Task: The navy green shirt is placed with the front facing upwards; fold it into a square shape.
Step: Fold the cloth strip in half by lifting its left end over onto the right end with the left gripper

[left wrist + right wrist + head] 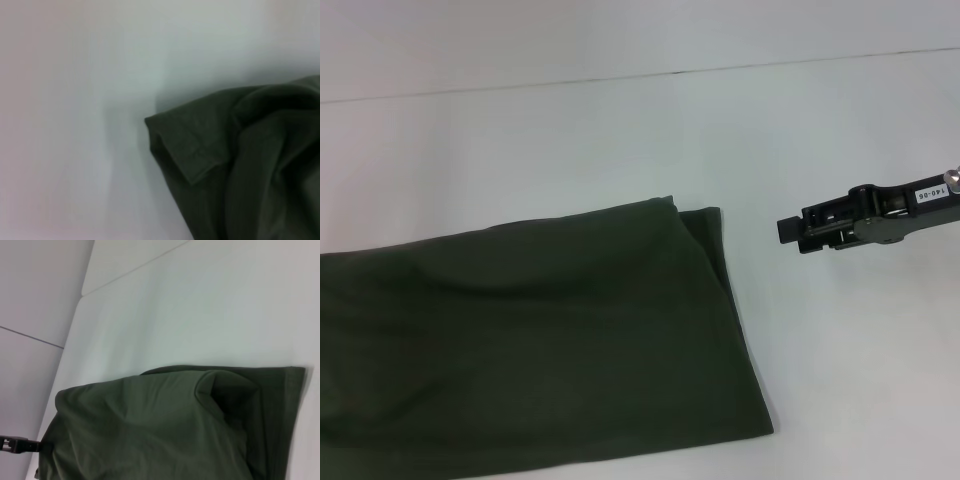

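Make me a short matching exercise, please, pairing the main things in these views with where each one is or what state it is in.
Things:
1. navy green shirt
2. right gripper
3. white table
4. shirt sleeve

Places or states:
A. hovers over bare table, to the right of the cloth
B. folded into a long band, plain side up
C. lies under everything
D. hemmed end at the cloth's corner, in the left wrist view

Pairs: 1-B, 2-A, 3-C, 4-D

1. Right arm's black metal gripper enters from the right side in the head view, held level, pointing toward the robot's left, fingers partly open.
2. Left arm is out of the head view.
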Controlling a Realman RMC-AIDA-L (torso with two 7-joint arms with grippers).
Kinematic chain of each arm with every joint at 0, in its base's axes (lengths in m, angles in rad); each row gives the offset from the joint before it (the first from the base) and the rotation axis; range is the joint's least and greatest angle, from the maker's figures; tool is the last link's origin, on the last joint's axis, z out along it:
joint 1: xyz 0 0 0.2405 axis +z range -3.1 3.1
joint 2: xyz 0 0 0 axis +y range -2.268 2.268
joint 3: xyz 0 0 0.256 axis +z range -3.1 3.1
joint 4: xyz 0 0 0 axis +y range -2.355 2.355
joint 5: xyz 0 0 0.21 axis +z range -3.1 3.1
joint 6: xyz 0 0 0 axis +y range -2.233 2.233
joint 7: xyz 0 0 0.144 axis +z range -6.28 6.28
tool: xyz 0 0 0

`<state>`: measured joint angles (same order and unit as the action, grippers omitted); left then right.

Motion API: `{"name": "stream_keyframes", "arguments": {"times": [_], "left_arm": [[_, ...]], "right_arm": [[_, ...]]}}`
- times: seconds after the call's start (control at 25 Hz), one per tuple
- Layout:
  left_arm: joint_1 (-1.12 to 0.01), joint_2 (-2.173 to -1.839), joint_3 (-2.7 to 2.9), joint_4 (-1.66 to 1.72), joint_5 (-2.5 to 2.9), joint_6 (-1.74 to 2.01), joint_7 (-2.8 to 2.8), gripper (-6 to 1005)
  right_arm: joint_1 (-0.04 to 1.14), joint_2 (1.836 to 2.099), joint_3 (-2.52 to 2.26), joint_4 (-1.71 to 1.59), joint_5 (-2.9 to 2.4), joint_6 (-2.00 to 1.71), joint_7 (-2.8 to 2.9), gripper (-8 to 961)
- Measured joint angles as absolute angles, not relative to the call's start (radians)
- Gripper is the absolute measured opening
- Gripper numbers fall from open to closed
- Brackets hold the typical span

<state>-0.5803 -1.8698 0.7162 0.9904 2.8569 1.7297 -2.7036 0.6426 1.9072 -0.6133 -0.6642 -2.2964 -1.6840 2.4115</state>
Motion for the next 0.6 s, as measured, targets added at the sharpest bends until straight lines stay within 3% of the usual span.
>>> {"name": "stream_keyframes", "arguments": {"times": [0.6], "left_arm": [[-0.635,-1.847,0.458,0.965,2.494,2.07,-2.509,52]], "right_arm": [[0.644,1.91,-0.618,-0.664,-2.296,-1.682,2.411,571]]}}
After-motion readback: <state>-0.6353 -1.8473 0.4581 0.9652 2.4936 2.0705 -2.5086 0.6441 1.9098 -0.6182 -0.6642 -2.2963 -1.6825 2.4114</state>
